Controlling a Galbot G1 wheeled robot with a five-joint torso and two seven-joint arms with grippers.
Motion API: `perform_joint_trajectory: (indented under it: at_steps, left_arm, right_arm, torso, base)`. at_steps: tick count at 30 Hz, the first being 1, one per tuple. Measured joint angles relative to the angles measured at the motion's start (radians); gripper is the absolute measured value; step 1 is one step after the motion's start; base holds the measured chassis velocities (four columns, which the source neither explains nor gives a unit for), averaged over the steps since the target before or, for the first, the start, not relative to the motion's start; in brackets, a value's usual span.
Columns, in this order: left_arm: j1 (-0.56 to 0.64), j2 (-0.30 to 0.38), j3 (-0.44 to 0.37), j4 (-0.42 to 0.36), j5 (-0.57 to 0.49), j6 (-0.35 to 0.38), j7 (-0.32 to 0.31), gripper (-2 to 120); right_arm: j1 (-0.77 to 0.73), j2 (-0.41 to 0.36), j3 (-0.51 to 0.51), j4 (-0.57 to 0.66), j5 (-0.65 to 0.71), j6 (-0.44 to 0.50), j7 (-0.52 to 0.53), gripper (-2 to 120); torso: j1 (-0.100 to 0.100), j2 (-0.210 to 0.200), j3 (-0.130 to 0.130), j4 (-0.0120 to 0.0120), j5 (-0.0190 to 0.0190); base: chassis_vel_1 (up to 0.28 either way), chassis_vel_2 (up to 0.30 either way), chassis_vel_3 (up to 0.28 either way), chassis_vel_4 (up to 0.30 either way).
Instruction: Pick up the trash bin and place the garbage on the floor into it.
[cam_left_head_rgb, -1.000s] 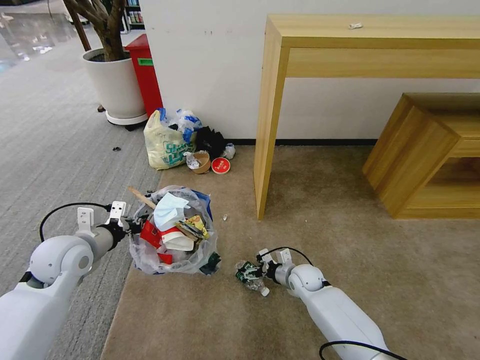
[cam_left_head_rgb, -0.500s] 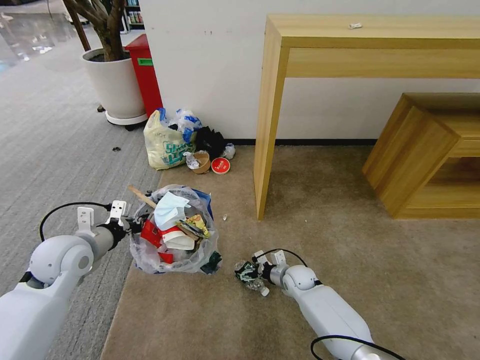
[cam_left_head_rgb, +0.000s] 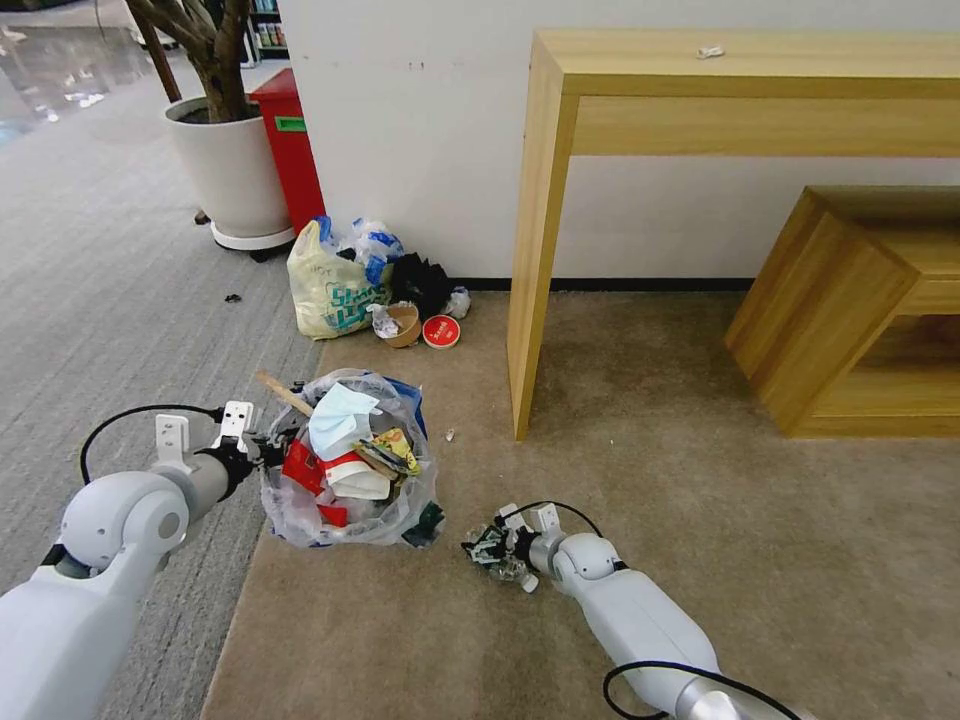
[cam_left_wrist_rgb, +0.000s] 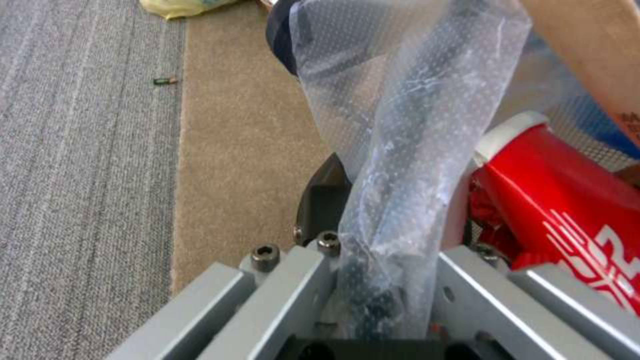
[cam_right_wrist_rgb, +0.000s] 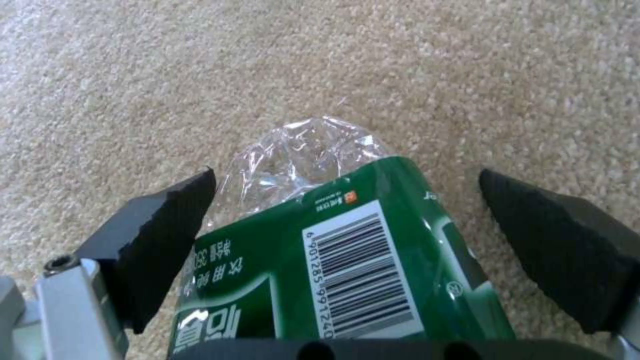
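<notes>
The bin (cam_left_head_rgb: 345, 465) stands at the carpet's (cam_left_head_rgb: 650, 420) left edge, already heaped with litter, and serves as the landmark here. The left gripper (cam_left_head_rgb: 262, 448) sits at the bin's left rim, clamped on the rim and its clear liner (cam_left_wrist_rgb: 393, 165), which runs between the 2 fingers in the left wrist view. To the bin's right, near but apart, a crushed clear bottle (cam_left_head_rgb: 500, 556) with a green label (cam_right_wrist_rgb: 347, 260) lies on the carpet. The right gripper (cam_left_head_rgb: 492, 548) is down over it, its 2 black pads (cam_right_wrist_rgb: 167, 235) spread wide on either side of the label, neither one touching. The bottle's long axis runs straight out from the palm, its crumpled clear end pointing ahead, so the fingers would close across its width. The right arm is plainly the nearer to it.
</notes>
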Motion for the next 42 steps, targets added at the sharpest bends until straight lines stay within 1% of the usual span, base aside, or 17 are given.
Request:
perform_joint_trajectory:
  at_steps: [1,4,5,6,8,10,12,13,16,17,20,21,23,36,39,41,42]
  left_arm:
    - [0.0,0.0,0.0,0.0,0.0,0.0,0.0,0]
    - [-0.002,0.001,0.0,0.0,-0.001,0.0,0.0,0]
    - [-0.002,0.001,0.0,0.0,-0.001,0.0,0.0,0]
    - [-0.002,0.0,0.001,0.0,-0.001,0.0,0.0,0]
    - [-0.002,0.0,0.001,0.001,-0.001,0.0,0.0,0]
    - [-0.002,0.0,0.001,0.001,-0.001,0.0,0.0,0]
    - [-0.002,-0.001,0.001,0.001,-0.001,0.0,0.0,0]
    - [-0.002,-0.001,0.001,0.001,-0.001,0.0,0.0,0]
    - [-0.002,-0.002,0.001,0.0,-0.001,0.0,0.0,0]
    - [-0.002,-0.002,0.001,0.0,-0.001,0.0,0.0,0]
    - [0.0,-0.002,-0.001,-0.003,-0.001,0.0,0.0,0]
    - [0.0,-0.002,-0.001,-0.003,-0.001,0.0,0.0,0]
    - [0.0,-0.002,-0.002,-0.004,-0.001,0.0,0.0,0]
    - [-0.001,-0.006,0.001,-0.008,0.0,0.0,0.001,0]
    - [-0.001,-0.006,0.001,-0.008,0.0,0.0,0.001,0]
    - [-0.003,-0.005,0.001,-0.009,0.0,0.0,0.002,0]
    - [-0.003,-0.005,0.001,-0.009,0.0,0.0,0.002,0]
  right_arm:
    - [0.0,0.0,0.0,0.0,0.0,0.0,0.0,98]
    - [-0.003,0.0,0.0,0.006,-0.004,0.0,0.002,89]
    - [-0.003,0.0,0.0,0.006,-0.004,0.0,0.002,89]
    - [-0.004,0.0,0.0,0.007,-0.006,0.001,0.003,86]
    - [-0.015,0.002,-0.001,0.017,-0.017,0.005,0.007,74]
    - [-0.018,0.002,-0.002,0.021,-0.018,0.006,0.007,72]
    - [-0.031,0.003,-0.007,0.036,-0.026,0.006,0.011,60]
    - [-0.031,0.003,-0.007,0.036,-0.026,0.006,0.011,60]
    - [-0.041,0.005,-0.009,0.045,-0.035,0.006,0.027,45]
    - [-0.041,0.005,-0.009,0.045,-0.035,0.006,0.027,45]
    - [-0.05,0.002,-0.009,0.06,-0.035,0.005,0.043,35]
    - [-0.05,0.002,-0.009,0.06,-0.035,0.005,0.043,35]
    - [-0.057,-0.004,-0.009,0.076,-0.031,0.0,0.058,30]
    - [-0.097,-0.042,0.012,0.183,0.039,-0.026,0.126,27]
    - [-0.108,-0.056,0.025,0.227,0.061,-0.03,0.139,26]
    - [-0.123,-0.075,0.041,0.292,0.092,-0.035,0.159,26]
    - [-0.123,-0.075,0.041,0.292,0.092,-0.035,0.159,26]
  torso:
    - [0.0,0.0,0.0,0.0,0.0]
    - [0.0,0.0,0.0,-0.0001,0.0]
    - [0.0,0.0,0.0,-0.0001,0.0]
    - [0.0,0.0,0.0,0.0,0.0]
    - [0.0,0.0,0.0,-0.0001,-0.0001]
    - [0.0,0.0,0.0,-0.0001,0.0]
    - [0.0,0.0,0.0,0.0001,0.0]
    - [0.0,0.0,0.0,0.0001,0.0]
    - [0.0,0.0,0.0,-0.0001,0.0]
    - [0.0,0.0,0.0,-0.0001,0.0]
    - [0.0,0.0,0.0,0.0003,0.0001]
    - [0.0,0.0,0.0,0.0003,0.0001]
    - [0.0,0.0,0.0,0.0005,0.0004]
    - [0.0,0.0,0.0,0.0,0.0002]
    - [0.0,0.0,0.0,0.0002,0.0002]
    - [0.0,0.0,0.0,0.0001,0.0002]
    - [0.0,0.0,0.0,0.0001,0.0002]
  base:
    - [0.0,0.0,0.0,0.0]
    - [0.0,0.0,0.0,0.0]
    - [0.0,0.0,0.0,0.0]
    - [0.0,0.0,0.0,0.0]
    - [0.0,0.0,0.0,0.0]
    - [0.0,0.0,0.0,0.0]
    - [0.0,0.0,0.0,0.0]
    - [0.0,0.0,0.0,0.0]
    - [0.0,0.0,0.0,0.0]
    - [0.0,0.0,0.0,0.0]
    - [0.0,0.0,0.0,0.0]
    - [0.0,0.0,0.0,0.0]
    - [0.0,0.0,0.0,0.0]
    - [0.0,0.0,0.0,0.0]
    - [0.0,0.0,0.0,0.0]
    - [0.0,0.0,0.0,0.0]
    - [0.0,0.0,0.0,0.0]
